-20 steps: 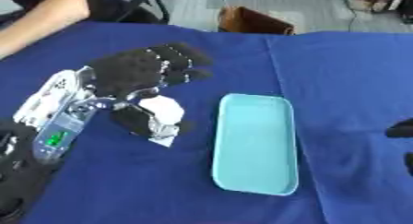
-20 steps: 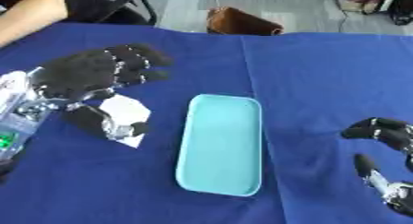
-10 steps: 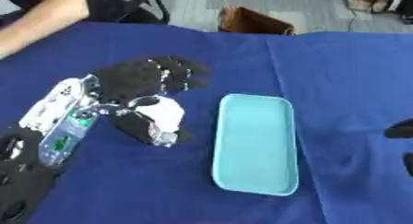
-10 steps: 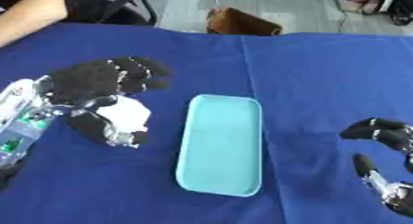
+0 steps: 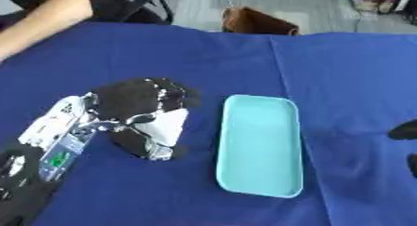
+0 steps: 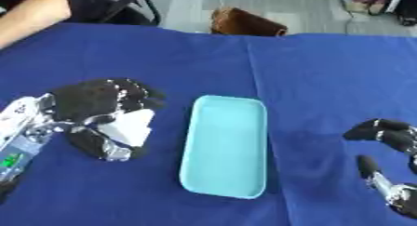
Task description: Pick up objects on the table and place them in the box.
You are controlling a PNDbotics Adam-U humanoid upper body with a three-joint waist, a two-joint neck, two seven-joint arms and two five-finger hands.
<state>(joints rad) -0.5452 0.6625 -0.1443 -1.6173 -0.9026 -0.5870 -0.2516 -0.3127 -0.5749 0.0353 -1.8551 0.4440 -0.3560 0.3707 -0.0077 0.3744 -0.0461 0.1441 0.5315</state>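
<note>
Left hand was curled over a white object on the blue surface, fingers wrapped across its top and thumb under the near side; grip looked closed on it. The object sat just left of the light blue box, near but not touching its long edge. It showed as a flat-faced white block or packet, mostly hidden by the fingers, so its exact kind couldn't be told. Judged light and fairly stiff, since it kept flat faces under the fingers; the smooth white face could be slippery, so pinching across the two broad sides looked safer than hooking an edge. The box was a shallow tray with a low rim and nothing in it, so a short carry to the right and a low release should do. Right hand sat idle at the lower right, fingers partly curled, holding nothing.
</note>
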